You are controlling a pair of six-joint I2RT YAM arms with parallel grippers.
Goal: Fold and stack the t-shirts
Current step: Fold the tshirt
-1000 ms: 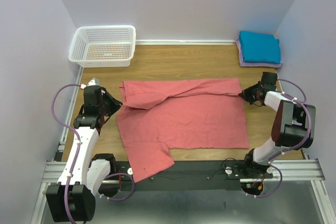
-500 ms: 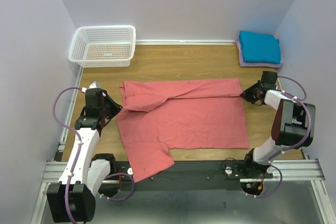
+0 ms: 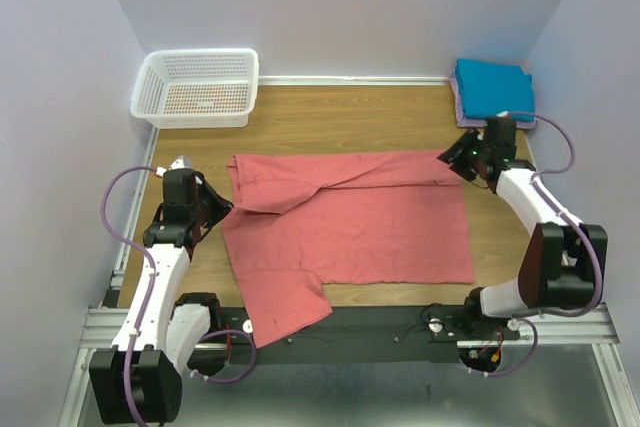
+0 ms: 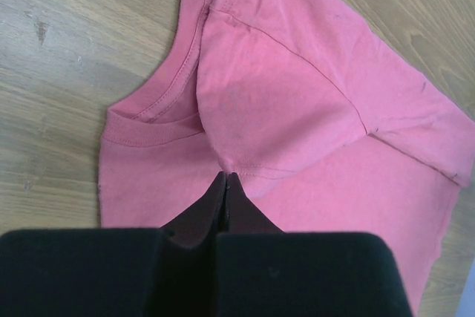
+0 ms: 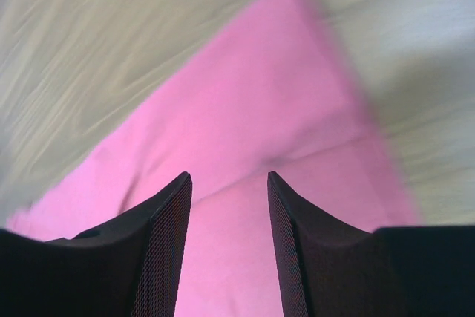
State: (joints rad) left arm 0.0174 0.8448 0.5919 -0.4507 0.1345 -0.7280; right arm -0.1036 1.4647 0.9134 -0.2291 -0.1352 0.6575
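Overhead, the pink shirt [image 3: 350, 222] is lying spread between the left end effector [image 3: 214, 206] and the right end effector [image 3: 450, 158]. Left wrist: the left one [image 4: 225, 180] is resting pressed together, collar just ahead, cloth grip unclear. Right wrist: the right one [image 5: 226, 177] is hovering spread over the corner; lower it before pinching.

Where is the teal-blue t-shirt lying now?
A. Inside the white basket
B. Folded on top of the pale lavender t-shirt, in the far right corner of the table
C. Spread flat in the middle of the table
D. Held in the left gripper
B: the top view shows the teal-blue t-shirt folded on the pale lavender t-shirt, whose edge shows beneath it, in the far right corner.
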